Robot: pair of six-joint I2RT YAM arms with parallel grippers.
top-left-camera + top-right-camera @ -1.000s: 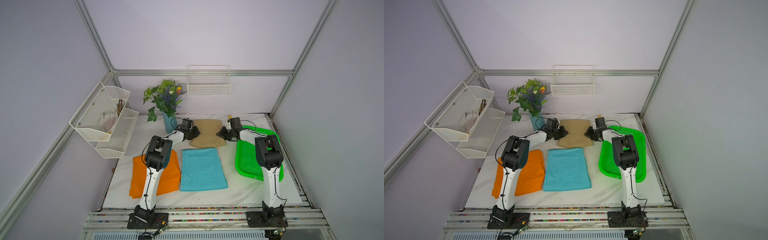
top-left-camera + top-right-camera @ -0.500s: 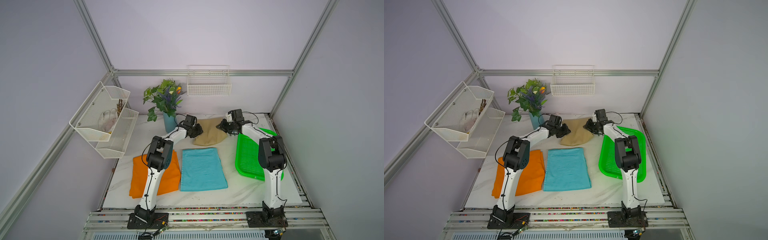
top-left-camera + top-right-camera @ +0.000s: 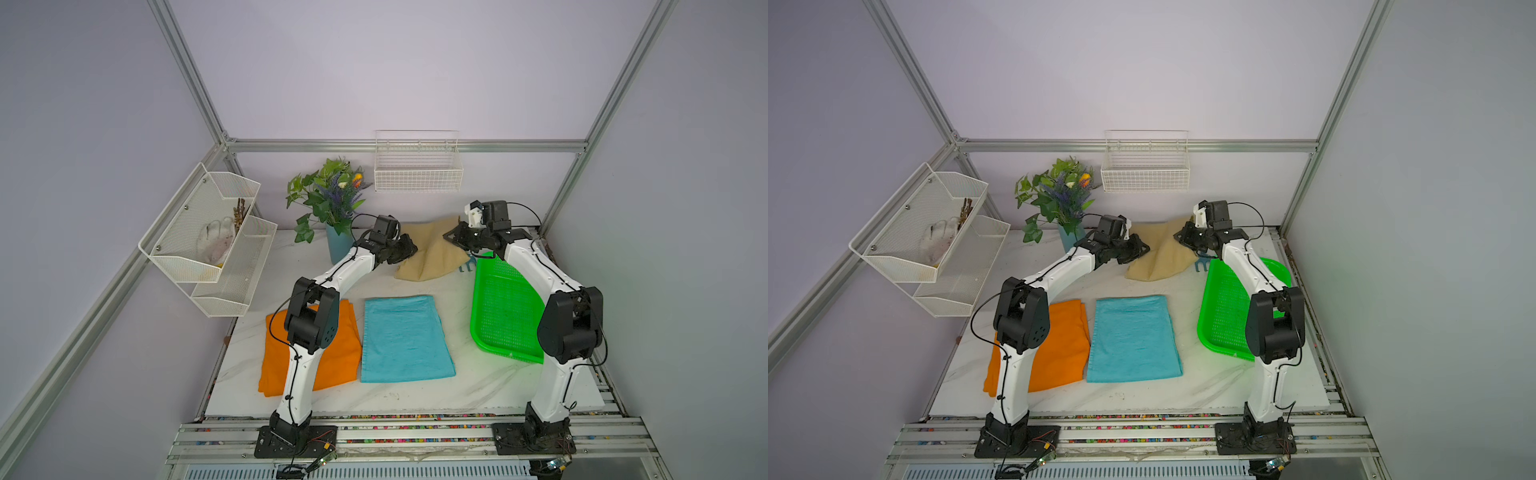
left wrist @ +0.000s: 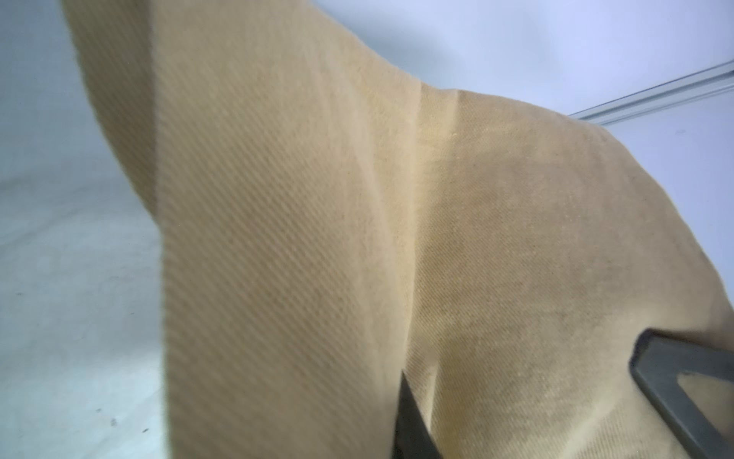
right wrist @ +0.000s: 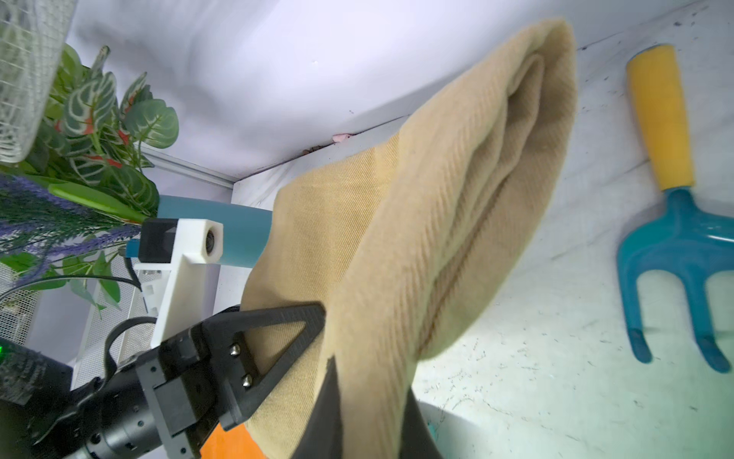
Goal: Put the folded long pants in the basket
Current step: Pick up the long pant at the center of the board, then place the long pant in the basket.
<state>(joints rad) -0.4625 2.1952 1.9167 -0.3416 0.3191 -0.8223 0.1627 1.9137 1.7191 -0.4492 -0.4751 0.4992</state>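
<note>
The tan folded long pants hang bunched at the back of the table, raised to a peak between both arms, with the lower edge clear of the table. My right gripper is shut on their upper right edge, and cloth passes between its fingers in the right wrist view. My left gripper is shut on their left edge; one dark finger shows against the cloth. The teal pants and orange pants lie flat at the front. The green basket sits on the right, empty.
A small teal rake with a yellow handle lies on the table by the basket's far end. A potted plant stands at the back left. A white wire basket hangs on the back wall and a white two-tier rack on the left wall.
The tan pants lay flat a second ago. Both grippers have risen with them, the right one higher, so the cloth now peaks and hangs.
</note>
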